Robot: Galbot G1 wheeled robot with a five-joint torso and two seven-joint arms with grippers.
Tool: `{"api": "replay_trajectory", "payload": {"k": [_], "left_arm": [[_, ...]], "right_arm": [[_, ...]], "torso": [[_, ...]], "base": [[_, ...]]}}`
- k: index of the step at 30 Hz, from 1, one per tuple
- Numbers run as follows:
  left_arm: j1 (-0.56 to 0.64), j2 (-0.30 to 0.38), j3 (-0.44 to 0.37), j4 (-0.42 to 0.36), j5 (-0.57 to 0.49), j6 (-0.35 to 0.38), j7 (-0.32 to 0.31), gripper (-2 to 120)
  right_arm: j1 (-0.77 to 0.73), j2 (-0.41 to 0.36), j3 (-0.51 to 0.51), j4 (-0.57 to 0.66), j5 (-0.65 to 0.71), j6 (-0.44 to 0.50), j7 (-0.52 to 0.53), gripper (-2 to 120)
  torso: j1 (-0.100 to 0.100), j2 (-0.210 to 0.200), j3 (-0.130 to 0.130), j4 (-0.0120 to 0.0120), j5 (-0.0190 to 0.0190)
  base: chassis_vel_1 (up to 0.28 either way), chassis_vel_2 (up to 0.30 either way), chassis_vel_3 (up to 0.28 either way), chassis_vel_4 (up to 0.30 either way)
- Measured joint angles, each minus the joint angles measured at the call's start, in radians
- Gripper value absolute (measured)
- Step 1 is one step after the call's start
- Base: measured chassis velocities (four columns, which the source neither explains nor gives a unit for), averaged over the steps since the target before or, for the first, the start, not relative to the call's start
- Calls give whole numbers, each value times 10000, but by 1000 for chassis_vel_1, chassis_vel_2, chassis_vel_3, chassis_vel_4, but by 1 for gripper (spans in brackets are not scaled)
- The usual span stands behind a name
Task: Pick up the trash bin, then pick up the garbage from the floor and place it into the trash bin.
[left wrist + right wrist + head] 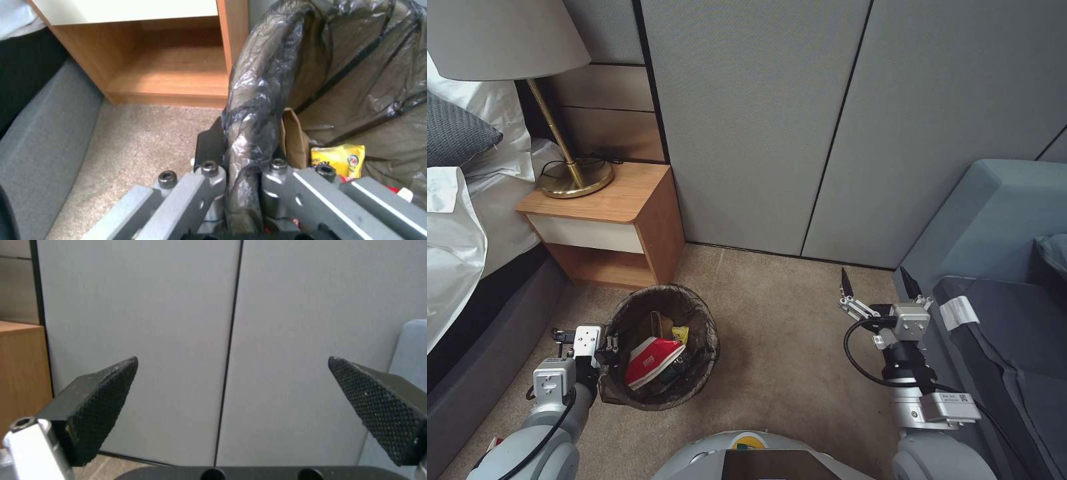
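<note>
The trash bin point(662, 289), lined with a dark bag, is held up off the beige carpet floor point(787, 347) in front of the nightstand. My left gripper point(608, 347) is shut on its near-left rim; the left wrist view shows the gripper point(244, 150) pinching the bag-covered rim of the bin point(356, 66). Garbage lies inside the bin: a red-and-white crushed cup point(654, 360), a yellow wrapper point(680, 333) point(340, 155) and a brown paper bag point(660, 325) point(293, 136). My right gripper point(877, 280) point(232, 361) hangs open and holds nothing, above the carpet beside the sofa.
A wooden nightstand point(620, 220) with a brass lamp point(574, 177) stands just behind the bin. The bed point(467, 267) runs along the left, a blue-grey sofa point(1000, 280) along the right. Grey wall panels point(800, 133) close the back. Bare carpet lies between bin and sofa.
</note>
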Motion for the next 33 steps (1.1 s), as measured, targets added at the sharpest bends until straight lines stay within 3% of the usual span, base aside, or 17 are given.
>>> {"api": "replay_trajectory", "payload": {"k": [33], "left_arm": [[-151, -120, 28, 0, 19, -102, 0, 3]], "right_arm": [[-281, 100, -338, -5, -147, 246, 246, 100]], "torso": [[0, 0, 1, 0, 0]], "base": [[2, 2, 4, 1]]}}
